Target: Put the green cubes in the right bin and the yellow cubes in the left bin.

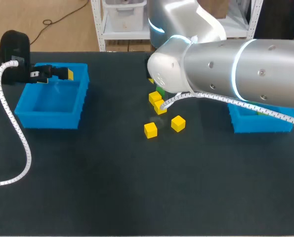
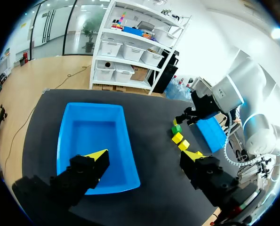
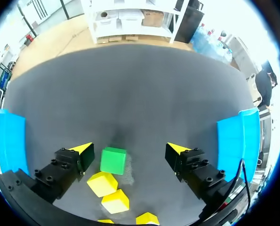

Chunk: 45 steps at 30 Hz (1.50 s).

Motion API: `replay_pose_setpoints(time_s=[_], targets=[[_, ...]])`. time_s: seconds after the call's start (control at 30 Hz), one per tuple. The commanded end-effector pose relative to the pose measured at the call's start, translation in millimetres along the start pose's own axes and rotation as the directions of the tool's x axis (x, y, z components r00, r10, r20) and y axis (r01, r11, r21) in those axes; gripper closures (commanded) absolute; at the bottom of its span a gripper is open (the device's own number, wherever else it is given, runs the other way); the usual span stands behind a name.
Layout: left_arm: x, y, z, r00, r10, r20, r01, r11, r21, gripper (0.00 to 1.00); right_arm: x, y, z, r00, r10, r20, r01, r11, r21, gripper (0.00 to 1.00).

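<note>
Upper left of the head view: left gripper (image 2: 145, 155) wide over left bin (image 1: 48, 118); right gripper (image 3: 130, 148) wide, green cube (image 3: 113, 160) seemingly untouched between its fingers (image 3: 78, 157).

Blue left bin (image 1: 48, 120), upper left. Blue right bin (image 1: 260, 126), right edge, part hidden. Four yellow cubes (image 1: 150, 130) loose mid-frame; green cube (image 3: 113, 160) just behind them.

Fig.: you see bright, even light from above w/ no glare on the matte dark table (image 1: 137, 197), soft short shadows under the yellow cubes (image 1: 150, 130) & beside the left bin (image 1: 48, 121), plus pale sheen & a glowing ring on your right arm (image 1: 265, 69).
</note>
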<state>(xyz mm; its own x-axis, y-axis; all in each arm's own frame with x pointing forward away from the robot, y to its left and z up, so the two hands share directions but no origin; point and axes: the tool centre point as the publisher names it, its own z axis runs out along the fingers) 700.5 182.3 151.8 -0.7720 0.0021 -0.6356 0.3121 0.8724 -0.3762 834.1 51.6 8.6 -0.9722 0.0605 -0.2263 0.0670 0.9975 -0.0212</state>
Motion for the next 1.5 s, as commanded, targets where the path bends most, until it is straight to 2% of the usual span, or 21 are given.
replay_pose_setpoints(time_s=[0.03, 0.43, 0.93, 1.1, 1.5], targets=[[1.4, 2.4, -0.1, 1.0, 0.002, 0.007, -0.002, 1.0, 0.011, 0.0, -6.6, 4.9, 8.8, 1.0, -0.019, -0.023, 0.02, 0.999, 0.036, 0.0], [1.4, 2.4, -0.1, 1.0, 0.002, 0.007, -0.002, 1.0, 0.011, 0.0, -1.3, 13.7, 19.3, 0.999, -0.034, -0.04, 0.036, 0.998, 0.054, 0.0], [1.4, 2.4, -0.1, 1.0, 0.002, 0.007, -0.002, 1.0, 0.011, 0.0, -1.0, 16.7, 16.0, 0.998, 0.044, -0.033, -0.043, 0.998, 0.035, 0.0], [1.4, 2.4, -0.1, 1.0, 0.002, 0.007, -0.002, 1.0, 0.011, 0.0, 0.4, 15.7, 12.7, 0.997, 0.077, -0.016, -0.077, 0.997, 0.021, 0.0], [1.4, 2.4, -0.1, 1.0, 0.002, 0.007, -0.002, 1.0, 0.011, 0.0, 12.0, 19.0, 11.4, 0.997, 0.077, 0.025, -0.077, 0.997, 0.015, 0.0]])
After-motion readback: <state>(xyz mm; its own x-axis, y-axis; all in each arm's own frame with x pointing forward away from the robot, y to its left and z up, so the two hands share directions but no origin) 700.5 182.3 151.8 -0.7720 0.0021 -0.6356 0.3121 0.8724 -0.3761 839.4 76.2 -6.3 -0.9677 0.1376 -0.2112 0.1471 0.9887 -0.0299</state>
